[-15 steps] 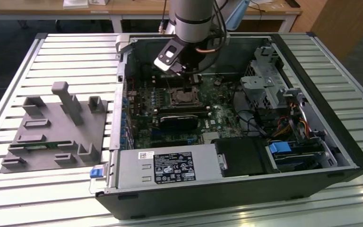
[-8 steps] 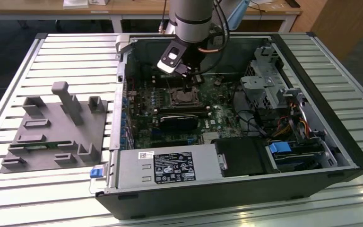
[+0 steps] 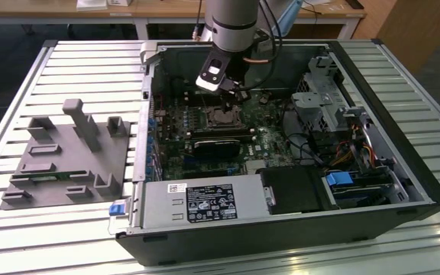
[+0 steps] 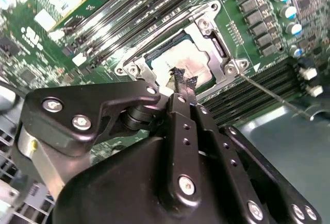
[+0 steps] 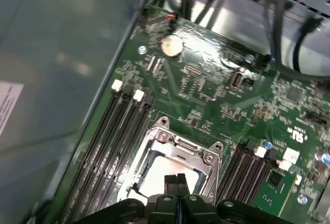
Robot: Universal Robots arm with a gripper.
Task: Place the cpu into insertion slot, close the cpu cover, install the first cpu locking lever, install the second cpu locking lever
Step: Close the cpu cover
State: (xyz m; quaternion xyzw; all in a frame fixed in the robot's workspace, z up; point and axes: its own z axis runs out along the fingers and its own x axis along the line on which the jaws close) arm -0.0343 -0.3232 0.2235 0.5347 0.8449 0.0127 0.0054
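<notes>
On the green board (image 5: 206,95): seated silvery square chip (image 5: 154,175), lowered thin metal frame (image 5: 188,149), black gripper (image 5: 177,180), jaws pressed together, wire lever (image 4: 276,96) likely unlocked.

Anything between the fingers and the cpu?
Nothing shows between them in both wrist views: the gripper hangs over the flat silvery-grey square cpu, framed by the thin silver metal cpu cover. Contact cannot be told.

lt: bright, overhead | glare: table (image 3: 52,240), cpu (image 4: 178,59) | shadow: inside case (image 3: 281,235)
</notes>
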